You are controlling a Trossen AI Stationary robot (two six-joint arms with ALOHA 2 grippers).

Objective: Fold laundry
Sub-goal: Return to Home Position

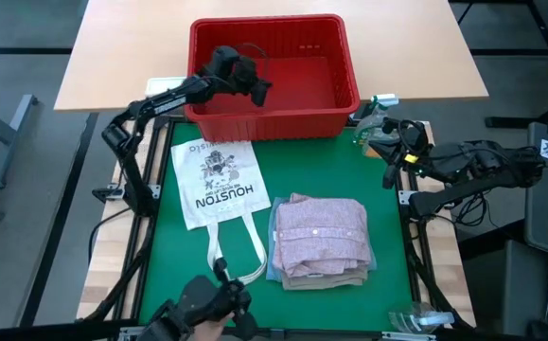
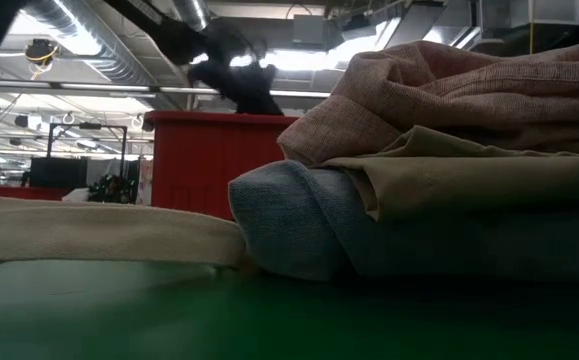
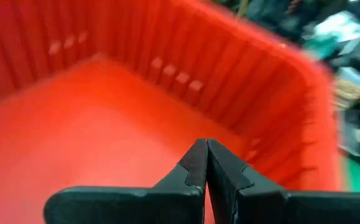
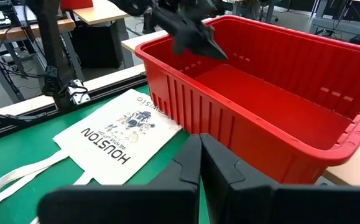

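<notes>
1. Only readable writing is on the cream tote bag (image 1: pixel 219 180): "HOUSTON" in big dark capitals under a printed graphic. There's a smaller line under it and some script near the bag's closed end, but both are too small for me to read.
2. The laundry is one folded stack on the green mat (image 1: pixel 330 166), to the right of the tote. The pink shirt (image 1: pixel 319 232) is on top, button placket facing up. A khaki piece (image 2: pixel 469 170) sits under it, and the denim jeans (image 2: pixel 309 220) are at the bottom with their rolled fold sticking out on the tote side.
3. The tote's long handles trail toward the front edge of the mat. One loop ends near the stack's left edge, though I can't tell if it touches.
4. The left gripper (image 1: pixel 259 90) hangs over the left part of the red basket (image 1: pixel 269 126) with its fingers pressed together on nothing. Its wrist view shows bare red floor and slotted walls.
5. The right gripper (image 4: pixel 199 138) sits off the basket's right front corner, high over the mat. Its fingers are also pinched together with nothing between them.
6. Open room: there's a wide bare green band between the basket's front wall and the stack, plus a narrow strip between the tote and the stack. The basket sits across the mat's back edge, partly on the wooden tabletop (image 1: pixel 122 57).
</notes>
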